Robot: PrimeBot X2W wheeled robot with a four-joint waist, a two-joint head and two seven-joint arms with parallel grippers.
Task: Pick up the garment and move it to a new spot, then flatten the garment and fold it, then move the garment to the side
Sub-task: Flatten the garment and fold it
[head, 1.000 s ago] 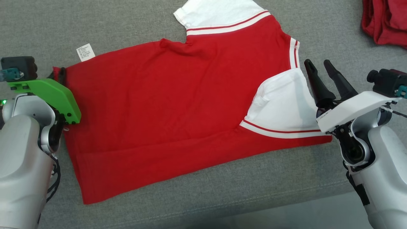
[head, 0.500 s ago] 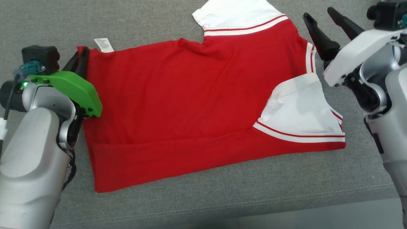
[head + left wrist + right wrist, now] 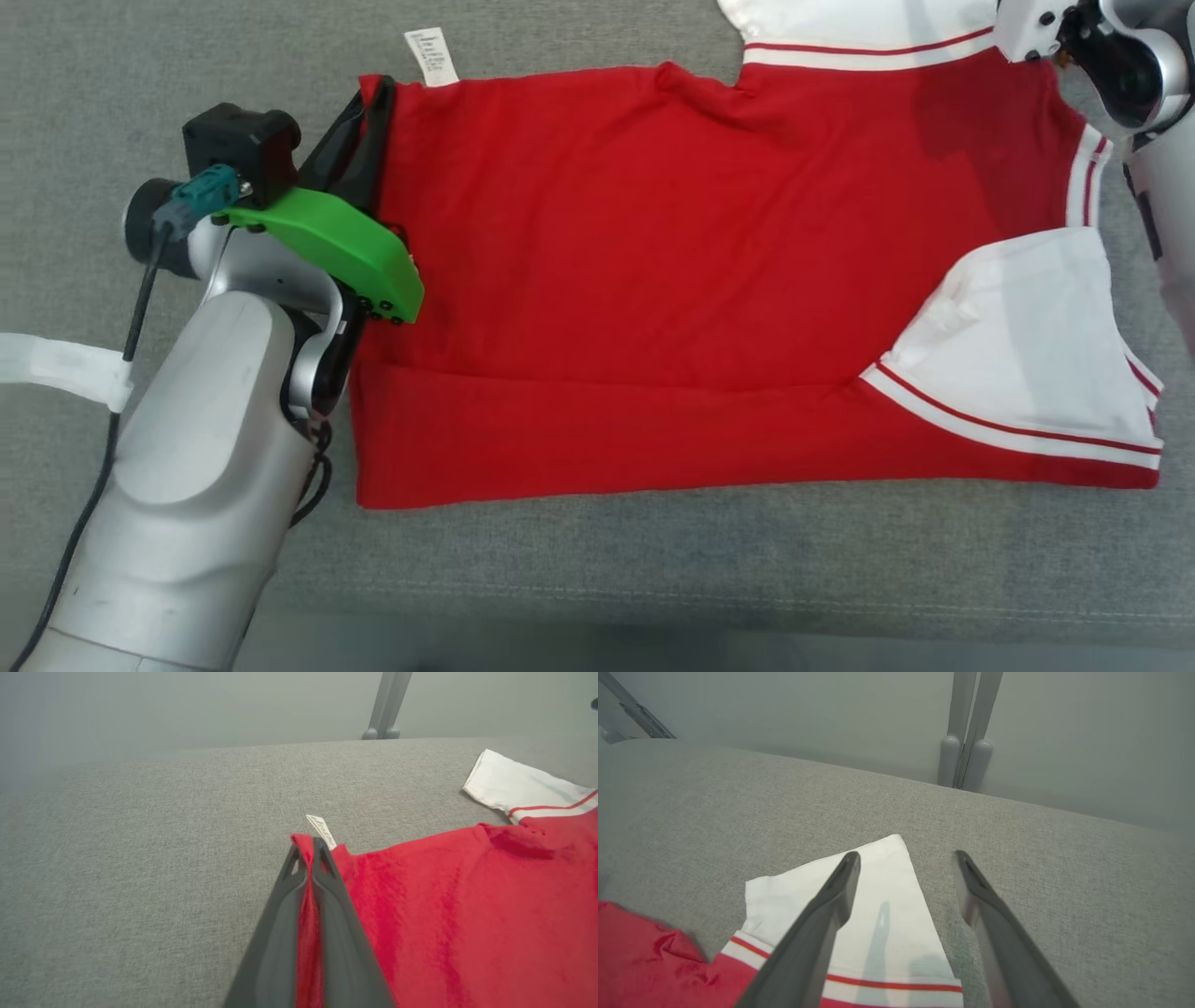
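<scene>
While the red T-shirt (image 3: 653, 261) is lying spread across the grey upholstered cushion (image 3: 597, 569), I am clamping its hem corner in my left gripper (image 3: 372, 101). In the left wrist view that gripper (image 3: 308, 847) is showing both dark fingers pressed together with a strip of red cloth (image 3: 467, 914) pinched between them, the fabric running the length of the gap. The white care label (image 3: 429, 56) is sticking out just beside the held corner, and it is also showing next to the fingertips in the wrist view (image 3: 322, 830). The near white sleeve (image 3: 1027, 345) is lying folded over the red body, and the lower edge of the shirt is lying doubled up in a long band (image 3: 607, 439). My right gripper (image 3: 906, 856) is standing wide open and is holding nothing; one finger is sitting over the far white sleeve (image 3: 878, 891), the other over bare cushion beside it. I cannot tell whether those tips are touching the surface. A grey metal post (image 3: 966, 742) is standing behind the cushion.
</scene>
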